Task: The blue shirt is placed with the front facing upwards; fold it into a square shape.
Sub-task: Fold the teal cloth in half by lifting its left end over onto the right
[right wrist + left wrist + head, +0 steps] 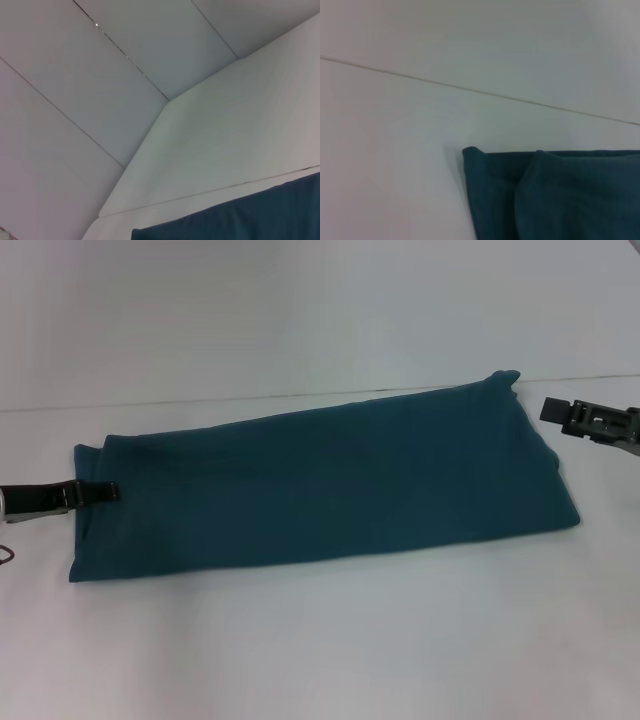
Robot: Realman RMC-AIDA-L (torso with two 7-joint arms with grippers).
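Observation:
The blue shirt [320,480] lies flat on the white table [330,640], folded into a long band that runs from near left to far right; no print shows. My left gripper [108,492] reaches in from the left and overlaps the middle of the band's left end. My right gripper [553,408] hovers just beyond the band's far right corner, apart from the cloth. In the left wrist view, a layered corner of the shirt [555,195] rests on the table. The right wrist view catches only one edge of the shirt [240,220].
Bare white table surface surrounds the shirt, with wide room in front of it. A thin seam [200,400] runs across the table behind the shirt. White wall panels [100,75] rise beyond the table.

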